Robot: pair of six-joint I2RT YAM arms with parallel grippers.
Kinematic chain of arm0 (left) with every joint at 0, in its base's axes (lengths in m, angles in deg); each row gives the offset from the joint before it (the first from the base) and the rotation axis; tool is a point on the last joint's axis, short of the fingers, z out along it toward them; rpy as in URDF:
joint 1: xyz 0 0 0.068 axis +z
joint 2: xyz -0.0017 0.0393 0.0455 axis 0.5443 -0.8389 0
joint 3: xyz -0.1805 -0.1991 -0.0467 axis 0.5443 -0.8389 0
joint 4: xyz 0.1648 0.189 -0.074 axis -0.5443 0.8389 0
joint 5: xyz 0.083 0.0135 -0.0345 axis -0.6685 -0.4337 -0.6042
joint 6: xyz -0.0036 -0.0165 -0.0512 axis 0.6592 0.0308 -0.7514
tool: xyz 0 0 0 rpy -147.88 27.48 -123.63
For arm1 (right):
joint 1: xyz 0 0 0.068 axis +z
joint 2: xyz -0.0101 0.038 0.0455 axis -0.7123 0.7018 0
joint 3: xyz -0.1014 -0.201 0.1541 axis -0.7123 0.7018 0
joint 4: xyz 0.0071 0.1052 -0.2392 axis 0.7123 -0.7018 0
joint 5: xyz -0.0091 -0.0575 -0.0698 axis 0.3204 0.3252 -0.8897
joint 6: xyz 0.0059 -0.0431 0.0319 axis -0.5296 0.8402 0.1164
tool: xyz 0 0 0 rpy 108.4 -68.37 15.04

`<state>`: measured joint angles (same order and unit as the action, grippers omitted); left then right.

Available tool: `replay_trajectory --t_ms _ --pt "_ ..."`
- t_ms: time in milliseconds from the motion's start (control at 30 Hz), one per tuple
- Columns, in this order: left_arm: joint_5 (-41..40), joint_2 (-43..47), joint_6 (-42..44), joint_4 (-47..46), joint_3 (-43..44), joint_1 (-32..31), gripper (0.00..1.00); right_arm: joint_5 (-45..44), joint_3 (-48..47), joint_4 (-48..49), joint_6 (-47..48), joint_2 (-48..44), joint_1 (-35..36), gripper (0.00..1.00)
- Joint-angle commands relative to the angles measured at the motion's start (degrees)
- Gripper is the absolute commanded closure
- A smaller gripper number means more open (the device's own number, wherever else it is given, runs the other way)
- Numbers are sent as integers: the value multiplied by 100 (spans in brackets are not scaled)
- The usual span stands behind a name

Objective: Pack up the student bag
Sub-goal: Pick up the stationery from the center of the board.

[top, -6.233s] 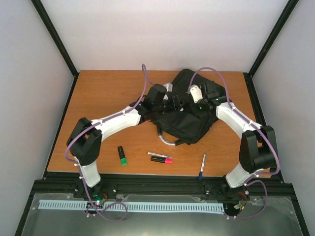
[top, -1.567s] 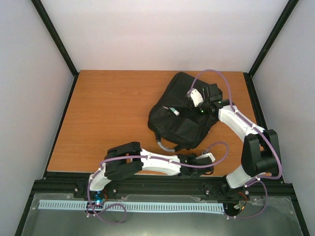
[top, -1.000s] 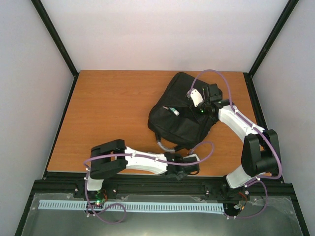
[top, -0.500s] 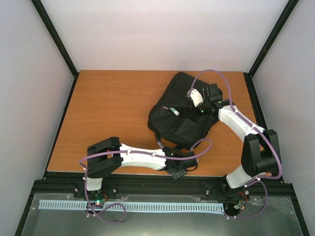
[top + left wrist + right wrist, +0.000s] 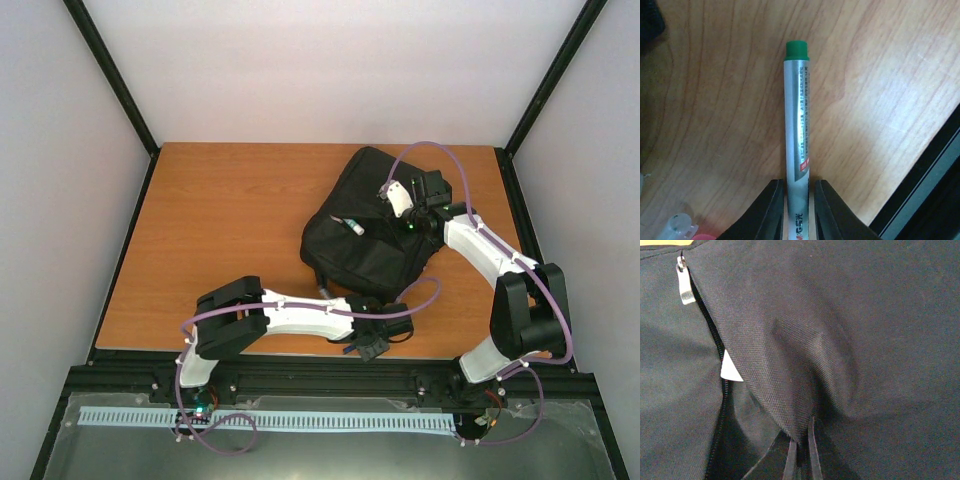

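Moved to the bench's (image 5: pixel 220 220) near edge, my left pincer (image 5: pixel 799 189) brackets the next item, a silver green-capped pen (image 5: pixel 797 120), grip unclear; my right pincer (image 5: pixel 801 452) pinches the black fabric backpack (image 5: pixel 365 250).

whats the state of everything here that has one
bag, one fold pinched up
zip, open
pen, capped
left fingers, either side of pen, grip unclear
right fingers, shut on bag fold
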<state>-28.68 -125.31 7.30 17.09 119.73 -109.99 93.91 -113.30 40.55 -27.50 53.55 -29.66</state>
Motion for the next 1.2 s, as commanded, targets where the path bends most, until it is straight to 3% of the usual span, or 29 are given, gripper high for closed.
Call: replay_trajectory --t_ms 0,267,433,600,700,867,1167 --pt "30 -233 72 290 257 45 83 285 -43 70 16 57 22 97" --pt "53 -46 77 474 204 41 99 255 -44 68 20 53 22 97" --pt "-20 409 83 631 193 46 99 269 -33 85 2 61 13 97" --pt "498 1160 165 750 97 44 99 307 -43 72 -43 108 13 97" --pt "-74 1648 199 874 -50 54 99 295 -47 88 -83 97 8 97" --pt "-294 2316 386 989 -247 369 99 233 -76 92 -122 7 10 97" --pt "-391 3003 -227 -297 -539 1454 99 692 -713 -452 -377 177 22 97"
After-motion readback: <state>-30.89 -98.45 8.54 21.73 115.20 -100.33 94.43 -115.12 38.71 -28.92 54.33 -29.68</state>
